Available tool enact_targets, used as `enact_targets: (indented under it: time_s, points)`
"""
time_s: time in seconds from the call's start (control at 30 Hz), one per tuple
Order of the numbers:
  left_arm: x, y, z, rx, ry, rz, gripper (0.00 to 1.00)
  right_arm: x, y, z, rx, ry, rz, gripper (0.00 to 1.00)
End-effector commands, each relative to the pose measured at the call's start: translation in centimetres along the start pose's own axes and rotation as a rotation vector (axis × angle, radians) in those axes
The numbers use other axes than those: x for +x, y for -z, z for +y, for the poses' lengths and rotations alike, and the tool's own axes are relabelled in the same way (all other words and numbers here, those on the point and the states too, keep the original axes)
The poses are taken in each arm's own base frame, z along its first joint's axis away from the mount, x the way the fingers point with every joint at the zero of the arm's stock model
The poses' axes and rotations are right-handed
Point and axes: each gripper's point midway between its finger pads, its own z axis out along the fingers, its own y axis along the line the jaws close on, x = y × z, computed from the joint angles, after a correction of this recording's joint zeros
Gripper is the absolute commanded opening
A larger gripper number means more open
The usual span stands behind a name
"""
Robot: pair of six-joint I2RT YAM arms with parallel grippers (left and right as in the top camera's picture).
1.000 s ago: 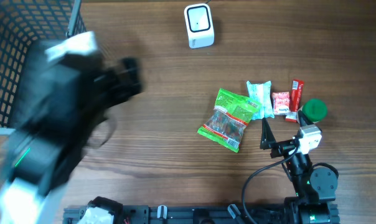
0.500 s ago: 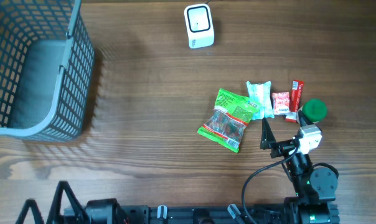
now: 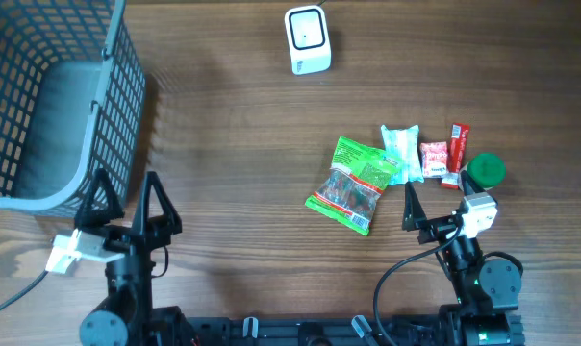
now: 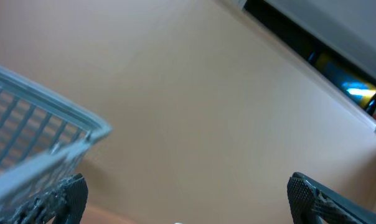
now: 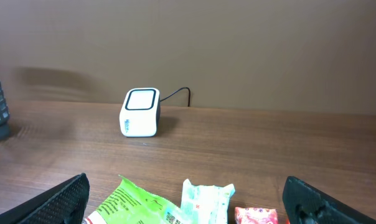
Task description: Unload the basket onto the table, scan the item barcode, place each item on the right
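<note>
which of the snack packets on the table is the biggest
The green plastic snack bag at the left end of the row, plainly larger than the pale blue packet, the pink packet and the slim red bar.

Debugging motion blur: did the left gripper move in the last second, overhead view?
Yes. The left gripper moved up-frame from the bottom edge of the view, now beside the basket's near corner.

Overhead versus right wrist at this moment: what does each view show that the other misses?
Only the overhead shows the left gripper, standing open, and the green round item. Only the right wrist shows the plain wall in the background. Both show the white scanner, the green bag and the pale packet.
</note>
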Motion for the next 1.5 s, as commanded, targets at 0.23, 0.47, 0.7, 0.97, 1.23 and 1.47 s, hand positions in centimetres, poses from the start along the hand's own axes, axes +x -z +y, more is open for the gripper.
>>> enact_targets:
  time_s: [0.23,0.47,0.7,0.97,1.23,1.47]
  points:
    - [9.9,1.8,6.5,-0.172,0.021,0.268,1.00,-0.2,0.0,0.0,0.005,0.014,-0.010,1.00]
    - [14.2,3.5,6.8,-0.068,-0.333,0.497,1.00,-0.2,0.0,0.0,0.005,0.014,-0.009,1.00]
    - [14.1,3.5,6.9,-0.061,-0.399,0.496,1.00,-0.2,0.0,0.0,0.005,0.014,-0.009,1.00]
    - [14.1,3.5,6.9,-0.061,-0.399,0.496,1.00,-0.2,0.0,0.0,0.005,0.014,-0.009,1.00]
    - [14.1,3.5,6.9,-0.061,-0.400,0.496,1.00,-0.2,0.0,0.0,0.005,0.014,-0.009,1.00]
    - [14.1,3.5,6.9,-0.061,-0.400,0.496,1.00,-0.2,0.0,0.0,0.005,0.014,-0.009,1.00]
